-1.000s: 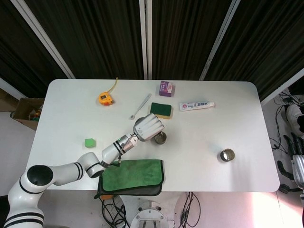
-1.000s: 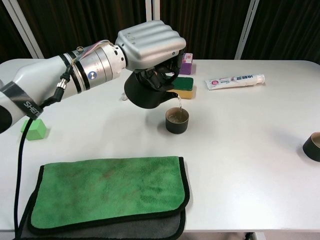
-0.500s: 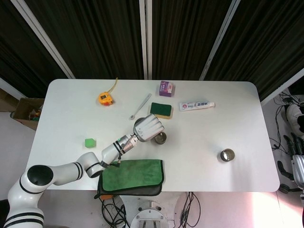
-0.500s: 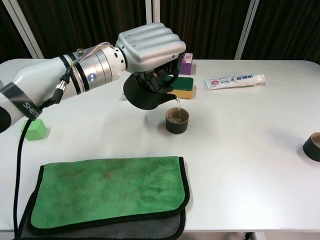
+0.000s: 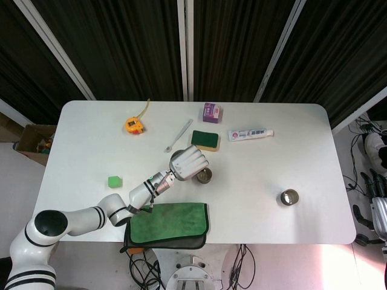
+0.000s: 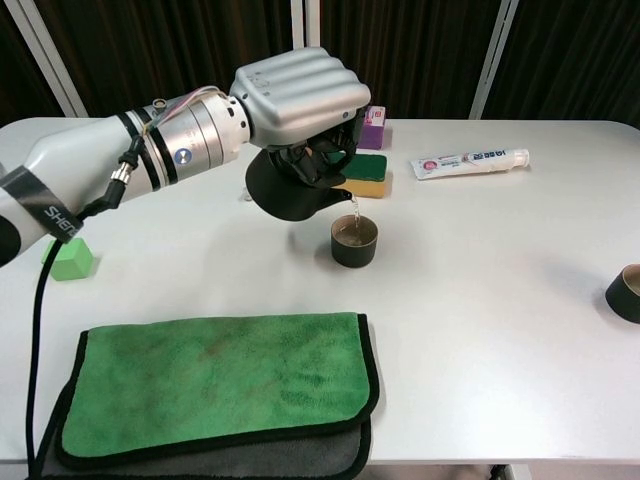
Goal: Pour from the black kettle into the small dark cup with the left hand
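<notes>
My left hand [image 6: 300, 95] [image 5: 188, 162] grips the black kettle [image 6: 285, 190], holding it tilted above the table with its spout over the small dark cup [image 6: 354, 241] [image 5: 204, 176]. A thin stream of liquid falls from the spout into the cup, which holds brownish liquid. In the head view the hand hides most of the kettle. My right hand [image 5: 378, 205] hangs off the table's right edge, only partly in frame.
A green cloth [image 6: 215, 385] lies near the front edge. A green-yellow sponge [image 6: 365, 173], a purple box [image 6: 374, 125], a toothpaste tube [image 6: 470, 160], a toothbrush [image 5: 177, 135] and a tape measure [image 5: 133, 125] lie behind. A green cube [image 6: 68, 259] is at left, a second dark cup [image 6: 626, 293] at right.
The kettle has tipped a little further toward the cup while the stream keeps flowing. The hand barely shifted.
</notes>
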You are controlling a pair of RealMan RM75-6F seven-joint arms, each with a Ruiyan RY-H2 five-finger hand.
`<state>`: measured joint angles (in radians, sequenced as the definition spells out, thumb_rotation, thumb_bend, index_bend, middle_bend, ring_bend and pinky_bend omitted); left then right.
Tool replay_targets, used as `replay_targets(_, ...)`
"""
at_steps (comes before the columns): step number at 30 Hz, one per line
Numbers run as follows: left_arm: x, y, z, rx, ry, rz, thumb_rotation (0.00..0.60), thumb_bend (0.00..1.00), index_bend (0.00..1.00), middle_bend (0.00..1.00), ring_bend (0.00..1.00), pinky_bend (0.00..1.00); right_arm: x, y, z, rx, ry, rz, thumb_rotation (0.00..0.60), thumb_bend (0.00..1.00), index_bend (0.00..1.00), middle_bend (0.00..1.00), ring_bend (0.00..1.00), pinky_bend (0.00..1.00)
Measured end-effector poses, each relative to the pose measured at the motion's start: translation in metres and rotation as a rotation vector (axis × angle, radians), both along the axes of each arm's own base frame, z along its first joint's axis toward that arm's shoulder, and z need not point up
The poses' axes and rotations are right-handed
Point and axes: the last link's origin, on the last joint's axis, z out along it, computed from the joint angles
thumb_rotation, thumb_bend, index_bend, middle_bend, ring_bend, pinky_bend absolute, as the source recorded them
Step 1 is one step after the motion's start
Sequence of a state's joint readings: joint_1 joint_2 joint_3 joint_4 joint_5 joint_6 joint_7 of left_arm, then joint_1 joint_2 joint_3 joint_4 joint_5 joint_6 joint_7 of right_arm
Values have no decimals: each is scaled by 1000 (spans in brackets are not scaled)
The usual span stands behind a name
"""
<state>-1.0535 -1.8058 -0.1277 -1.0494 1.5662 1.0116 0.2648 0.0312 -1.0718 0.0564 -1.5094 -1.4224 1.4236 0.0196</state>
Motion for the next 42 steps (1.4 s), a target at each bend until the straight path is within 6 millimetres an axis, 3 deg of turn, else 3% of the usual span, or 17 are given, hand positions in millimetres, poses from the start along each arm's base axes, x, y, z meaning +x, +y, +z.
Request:
replay_targets(15, 0, 1, 1, -21, -40, 41, 600, 259, 1000, 1000, 993, 852, 0, 0, -1, 4, 0, -1, 600, 358, 0, 0, 0, 0)
replay_targets(33, 5, 2, 12, -122, -256, 169, 600, 260, 1000, 1000, 995, 853, 1, -2, -4, 15, 4, -2, 600, 357, 0, 0, 0, 0)
replay_targets(42, -15, 6, 23, -116, -317, 239, 600, 259, 1000, 1000, 995, 853, 5, -5, -5, 18, 4, 12, 600, 358, 0, 0, 0, 0)
